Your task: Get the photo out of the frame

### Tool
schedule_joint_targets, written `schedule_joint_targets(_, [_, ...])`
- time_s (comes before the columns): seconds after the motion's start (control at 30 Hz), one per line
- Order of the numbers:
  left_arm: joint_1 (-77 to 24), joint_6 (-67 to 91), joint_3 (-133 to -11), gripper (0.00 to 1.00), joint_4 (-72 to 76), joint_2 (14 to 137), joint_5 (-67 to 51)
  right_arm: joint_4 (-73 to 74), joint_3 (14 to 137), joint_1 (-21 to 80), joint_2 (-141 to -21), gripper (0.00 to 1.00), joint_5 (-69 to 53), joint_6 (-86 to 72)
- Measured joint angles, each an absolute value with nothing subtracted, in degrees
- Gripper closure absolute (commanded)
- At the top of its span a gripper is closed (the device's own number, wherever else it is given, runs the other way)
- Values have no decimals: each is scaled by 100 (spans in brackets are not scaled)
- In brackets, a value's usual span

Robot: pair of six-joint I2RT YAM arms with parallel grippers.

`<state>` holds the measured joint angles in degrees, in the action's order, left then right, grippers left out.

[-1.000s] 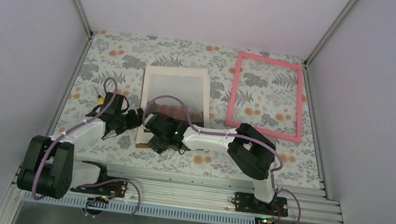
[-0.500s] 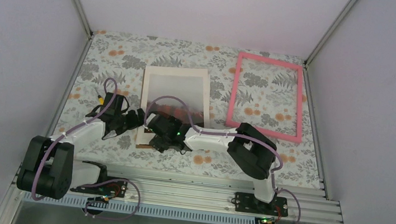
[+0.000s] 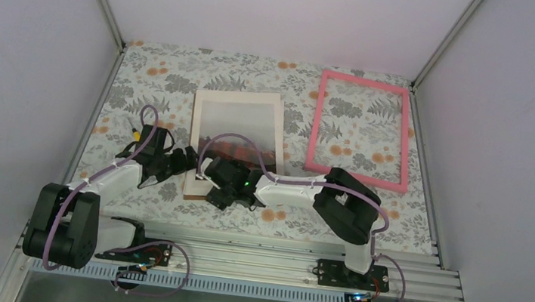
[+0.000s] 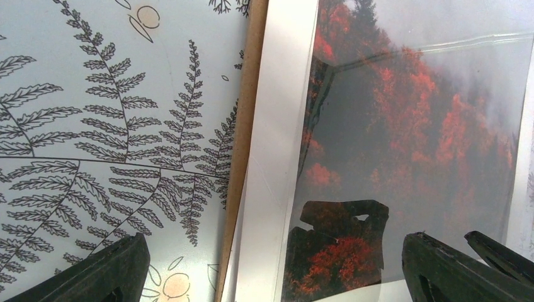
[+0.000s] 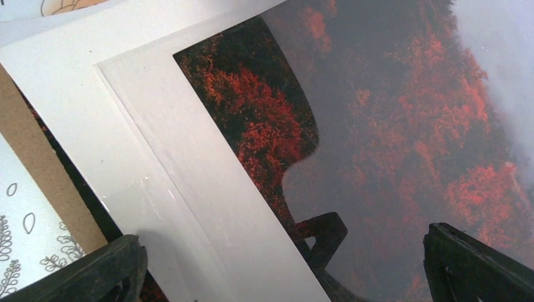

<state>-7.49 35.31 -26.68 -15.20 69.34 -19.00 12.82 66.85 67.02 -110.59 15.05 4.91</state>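
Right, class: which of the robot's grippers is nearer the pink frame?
Right, though not by much. The right gripper hovers over the photo's near edge, left of the pink frame. The left gripper sits further left, over the photo's left border.

The top external camera sits high above and behind the two arm bases (image 3: 346, 270) and looks steeply down and forward over the whole floral table (image 3: 150, 84), far enough off to take in the pink frame (image 3: 366, 82) and the side walls (image 3: 24, 55). The left wrist camera hangs close over the table, looking along its own fingers (image 4: 94, 270) at the left edge of the photo (image 4: 409, 138), while the right wrist camera, just as near, looks past its fingers (image 5: 472, 264) onto the photo's near left corner. All three views share the red-orange trees at the photo's near end.
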Motion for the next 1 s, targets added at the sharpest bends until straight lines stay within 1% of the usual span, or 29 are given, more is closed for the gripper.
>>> schedule_joint_targets(0.33, [-751, 3529, -2659, 0, -1581, 6888, -1966, 1240, 6672, 6652, -11059, 0, 1820, 510])
schedule_joint_targets(0.8, [-751, 3516, -2622, 0, -1809, 6624, -2062, 1133, 6366, 6114, -10862, 0, 2047, 438])
schedule_joint_targets(1.0, [-751, 3535, -2523, 3, -1879, 6420, -2202, 1114, 6178, 5937, -10715, 0, 2073, 322])
